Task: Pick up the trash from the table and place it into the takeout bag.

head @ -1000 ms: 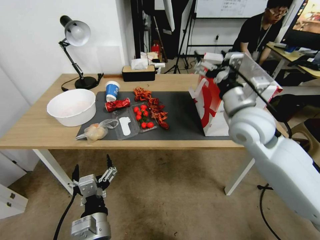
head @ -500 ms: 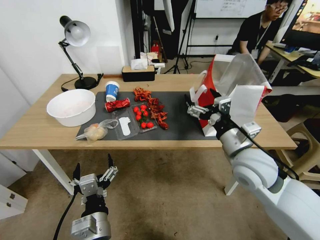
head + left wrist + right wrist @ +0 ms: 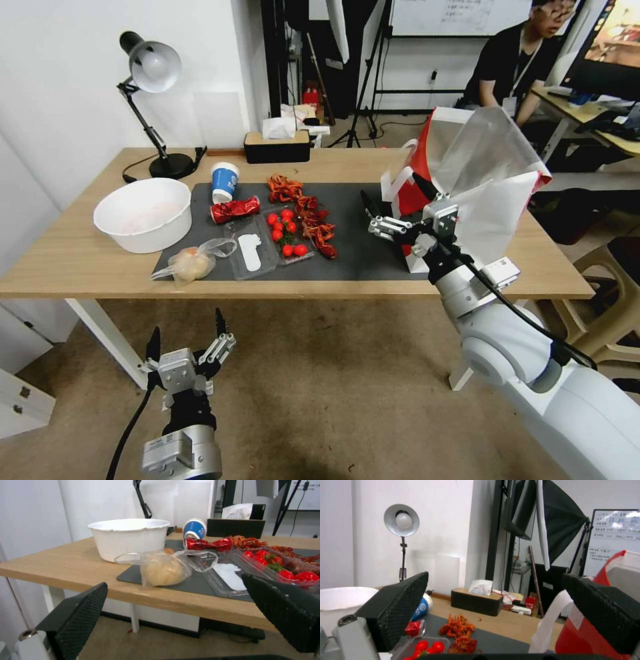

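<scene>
On the table (image 3: 80, 263), the dark mat (image 3: 363, 230) holds the trash: a blue-and-white paper cup (image 3: 224, 181), a crushed red can (image 3: 235, 209), a knotted clear bag (image 3: 190, 263) and a clear tray of tomatoes (image 3: 287, 235). A white bowl (image 3: 142, 213) sits left of the mat. The takeout bag (image 3: 490, 167) stands upright at the mat's right end. My right gripper (image 3: 392, 193) hovers open and empty just left of the bag. My left gripper (image 3: 185, 331) hangs open in front of the table's front edge, facing the knotted bag (image 3: 163, 570) and bowl (image 3: 128, 538).
Red crayfish shells (image 3: 310, 217) and a clear lid (image 3: 250, 253) lie mid-mat. A desk lamp (image 3: 152, 67) and a tissue box (image 3: 277, 145) stand along the back edge. The bag's white handle (image 3: 550, 622) hangs close to my right gripper. A chair (image 3: 613, 267) stands at the right.
My right arm came down from above the bag's mouth to a spot left of the bag. The left arm stayed still.
</scene>
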Controlling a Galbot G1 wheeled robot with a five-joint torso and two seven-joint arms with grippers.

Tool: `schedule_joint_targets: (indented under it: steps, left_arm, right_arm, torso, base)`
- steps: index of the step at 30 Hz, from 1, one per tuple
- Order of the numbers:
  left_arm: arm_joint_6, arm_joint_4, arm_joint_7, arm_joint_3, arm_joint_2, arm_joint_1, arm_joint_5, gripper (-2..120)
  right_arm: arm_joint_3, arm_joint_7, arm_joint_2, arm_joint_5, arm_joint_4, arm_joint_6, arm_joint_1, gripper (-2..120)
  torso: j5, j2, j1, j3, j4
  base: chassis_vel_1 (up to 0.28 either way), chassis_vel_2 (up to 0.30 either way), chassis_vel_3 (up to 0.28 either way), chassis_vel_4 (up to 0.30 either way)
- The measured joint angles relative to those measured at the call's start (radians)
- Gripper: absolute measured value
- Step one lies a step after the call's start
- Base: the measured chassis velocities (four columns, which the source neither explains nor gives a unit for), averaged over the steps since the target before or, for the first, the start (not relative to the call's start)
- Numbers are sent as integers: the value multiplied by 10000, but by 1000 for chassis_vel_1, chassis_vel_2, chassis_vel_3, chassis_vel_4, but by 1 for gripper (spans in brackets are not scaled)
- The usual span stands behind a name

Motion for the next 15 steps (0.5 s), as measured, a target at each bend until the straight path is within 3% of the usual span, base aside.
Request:
schedule_joint_targets:
  steps: [15]
  left_arm:
    - [2, 92, -13, -24, -44, -48, -34, 100]
  right_arm:
    - [78, 122, 1, -627, 465, 360, -324, 100]
  torso:
    - [0, 0, 0, 0, 0]
  base:
    - [0, 0, 0, 0]
